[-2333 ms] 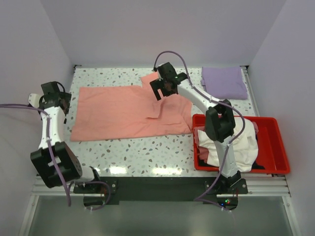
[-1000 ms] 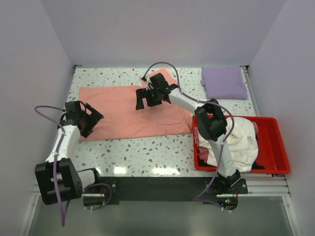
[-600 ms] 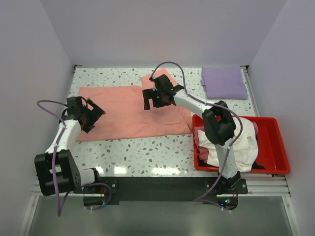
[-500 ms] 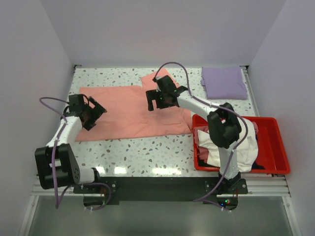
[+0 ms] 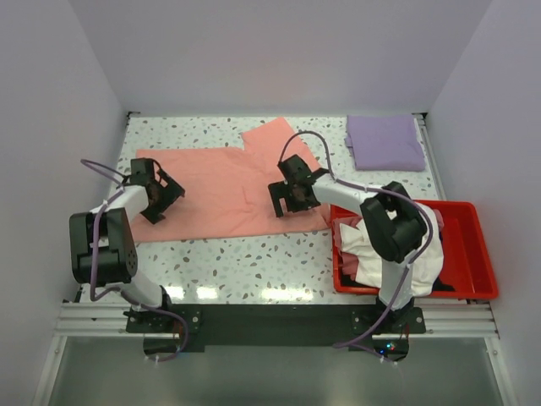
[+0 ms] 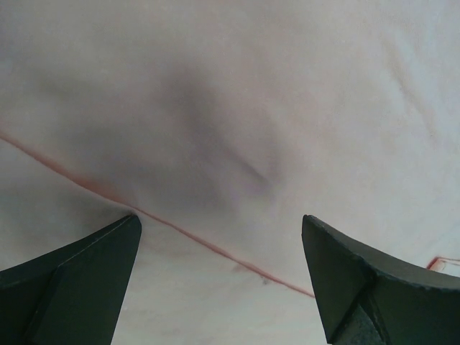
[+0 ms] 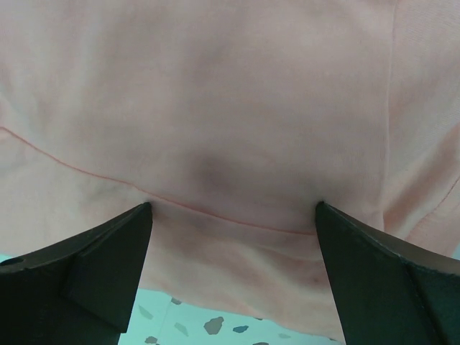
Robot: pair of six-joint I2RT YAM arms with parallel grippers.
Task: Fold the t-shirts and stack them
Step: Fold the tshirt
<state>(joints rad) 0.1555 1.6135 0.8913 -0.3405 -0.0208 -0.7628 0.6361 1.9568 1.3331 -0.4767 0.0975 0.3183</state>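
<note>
Hovering left gripper [image 6: 219, 241], fingers spread wide, gripping nothing, over flat salmon-pink cloth t-shirt [image 5: 215, 190] filling gap between fingertips. Poising right gripper [image 7: 233, 226], likewise splayed and empty, above same shirt's hem, speckled terrazzo tabletop [image 7: 215, 325] peeking just behind fingertips.

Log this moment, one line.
left gripper: open, over salmon-pink t-shirt, left end | right gripper: open, over its near-right hem | lavender t-shirt: folded, far right

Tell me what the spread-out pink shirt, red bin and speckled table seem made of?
Salmon-pink t-shirt: soft matte cloth, probably cotton knit; it wrinkles and shows stitched hems. Red bin: likely rigid plastic; straight smooth walls. Speckled tabletop: terrazzo-look stone or laminate, cannot tell which.
</note>
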